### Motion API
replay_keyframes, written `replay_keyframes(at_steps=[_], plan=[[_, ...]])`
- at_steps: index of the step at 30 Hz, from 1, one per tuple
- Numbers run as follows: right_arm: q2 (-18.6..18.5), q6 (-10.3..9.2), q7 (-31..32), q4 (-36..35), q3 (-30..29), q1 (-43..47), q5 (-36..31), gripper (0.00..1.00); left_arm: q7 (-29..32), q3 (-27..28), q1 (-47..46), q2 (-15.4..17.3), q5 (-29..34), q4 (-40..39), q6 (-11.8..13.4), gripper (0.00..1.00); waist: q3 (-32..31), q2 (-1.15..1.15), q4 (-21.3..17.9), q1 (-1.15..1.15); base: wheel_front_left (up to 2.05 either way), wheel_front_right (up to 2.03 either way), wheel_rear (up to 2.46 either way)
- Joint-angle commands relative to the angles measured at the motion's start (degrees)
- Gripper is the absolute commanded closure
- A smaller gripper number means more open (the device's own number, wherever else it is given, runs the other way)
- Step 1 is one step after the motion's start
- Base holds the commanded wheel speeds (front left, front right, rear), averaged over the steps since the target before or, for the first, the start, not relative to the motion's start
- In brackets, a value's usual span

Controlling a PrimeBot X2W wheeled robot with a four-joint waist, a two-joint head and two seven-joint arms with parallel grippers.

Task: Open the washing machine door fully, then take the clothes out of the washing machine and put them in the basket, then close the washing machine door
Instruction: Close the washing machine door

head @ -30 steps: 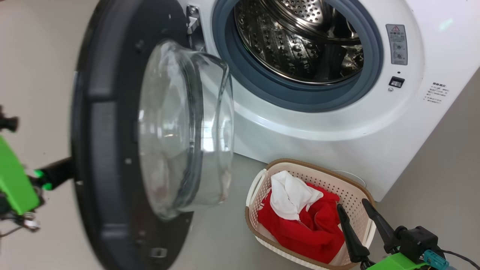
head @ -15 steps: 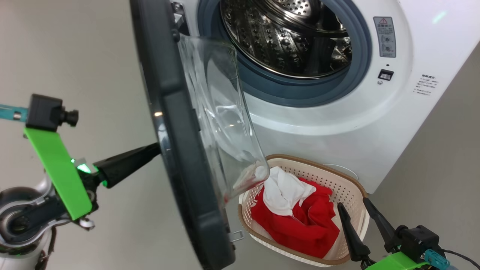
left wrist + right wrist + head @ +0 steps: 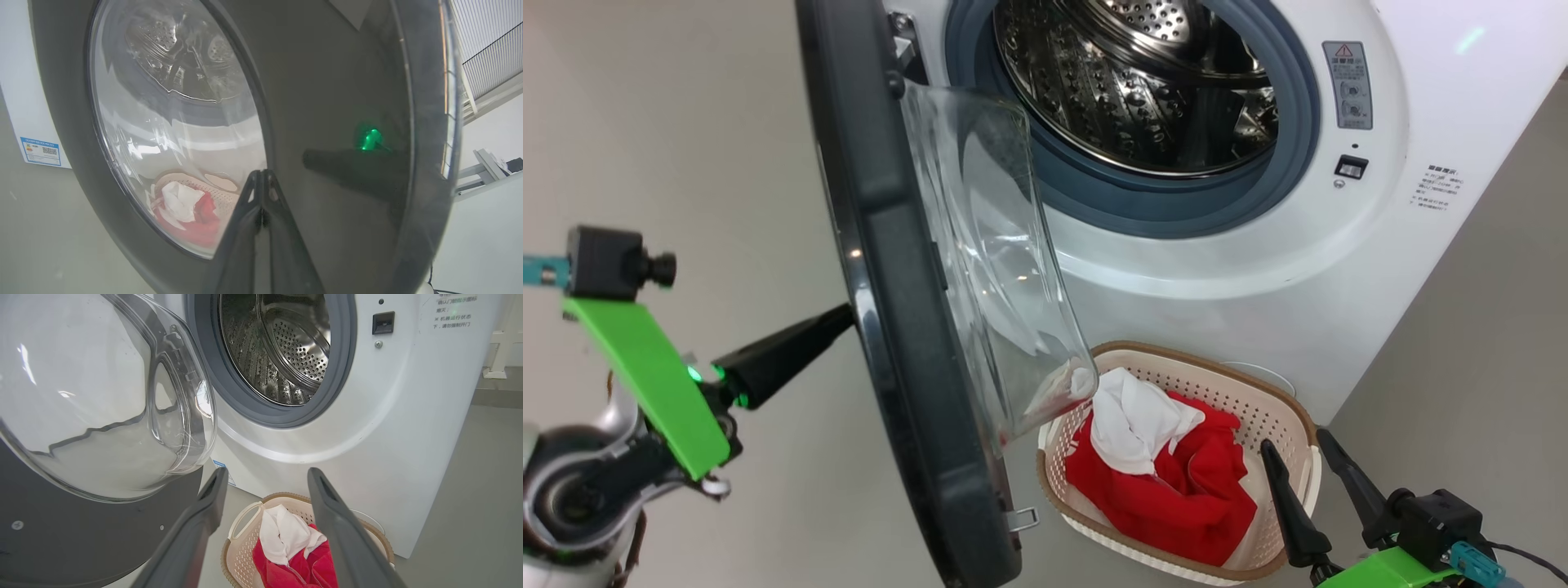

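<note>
Glossy black washing machine door (image 3: 890, 327) ajar, clear glass bulging; left gripper (image 3: 261, 174) pressed together, apparently touching it; right gripper (image 3: 267, 473) spread.

Reaching up and rightward from the lower left with the left gripper (image 3: 846, 314) of two long dark fingers, pressing them together into a single point ahead of a bright green flat wrist bracket (image 3: 645, 384). Holding the right gripper (image 3: 1294, 441) low at the right, spreading its fingers wide apart, pointing upward.
</note>
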Motion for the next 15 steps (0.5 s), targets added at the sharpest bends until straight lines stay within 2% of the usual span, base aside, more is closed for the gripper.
replay_keyframes(at_steps=[1, 3, 5, 6, 8, 9, 10, 11, 12, 14, 15], plan=[[-0.06, 0.36, -0.37, -1.45, 1.31, -1.50, -0.18, 0.00, -1.92, 2.17, 0.21, 3.27, 0.98, -0.08, -0.40, 0.99, -0.34, 0.00, 0.24, 0.00, 0.00, 0.00, 0.00], [-0.03, 0.36, -0.37, -1.46, 1.40, -1.35, -0.12, 0.00, -3.83, 1.57, 1.54, 3.84, 1.90, 1.00, -0.40, 0.90, -0.66, 0.00, 0.41, 0.00, 0.00, 0.00, 0.00], [-0.01, 0.36, -0.37, -1.46, 1.50, -1.20, -0.09, 0.00, -5.89, 1.19, 2.80, 4.01, 2.02, 2.09, -0.40, 0.72, -0.93, 0.00, 0.56, 0.00, 0.00, 0.00, 0.00], [0.00, 0.36, -0.37, -1.46, 1.54, -1.15, -0.06, 0.00, -6.86, 1.04, 3.38, 4.09, 2.01, 2.63, -0.40, 0.70, -1.06, 0.00, 0.63, 0.00, 0.00, 0.00, 0.00], [0.02, 0.36, -0.37, -1.42, 1.65, -1.02, 0.00, 0.00, -9.00, 0.77, 4.57, 4.21, 2.08, 3.67, -0.40, 0.55, -1.41, 0.00, 0.74, 0.00, 0.00, 0.00, 0.00], [0.02, 0.36, -0.37, -1.39, 1.73, -0.96, 0.04, 0.00, -10.22, 0.60, 5.19, 4.39, 2.50, 4.33, -0.40, 0.49, -1.57, 0.00, 0.78, 0.00, 0.00, 0.00, 0.00], [0.02, 0.36, -0.37, -1.37, 1.83, -0.90, 0.07, 0.00, -11.34, 0.26, 5.89, 4.55, 2.85, 4.93, -0.40, 0.48, -1.73, 0.00, 0.80, 0.00, 0.00, 0.00, 0.00], [0.02, 0.36, -0.37, -1.35, 1.91, -0.86, 0.09, 0.00, -12.52, 0.12, 6.63, 4.48, 2.73, 5.48, -0.40, 0.38, -1.87, 0.00, 0.84, 0.00, 0.00, 0.00, 0.00], [0.03, 0.36, -0.37, -1.36, 1.99, -0.79, 0.11, 0.00, -13.76, 0.07, 7.35, 4.36, 2.54, 6.03, -0.40, 0.16, -2.01, 0.00, 0.87, 0.00, 0.00, 0.00, 0.00], [0.03, 0.36, -0.37, -1.43, 2.15, -0.64, 0.15, 0.00, -15.80, -0.66, 8.91, 4.54, 2.90, 6.96, -0.40, 0.11, -2.25, 0.00, 0.93, 0.00, 0.00, 0.00, 0.00], [0.04, 0.36, -0.37, -1.45, 2.25, -0.51, 0.19, 0.00, -16.92, -0.94, 9.71, 4.48, 2.90, 7.48, -0.40, 0.00, -2.44, 0.00, 0.96, 0.00, 0.00, 0.00, 0.00]])
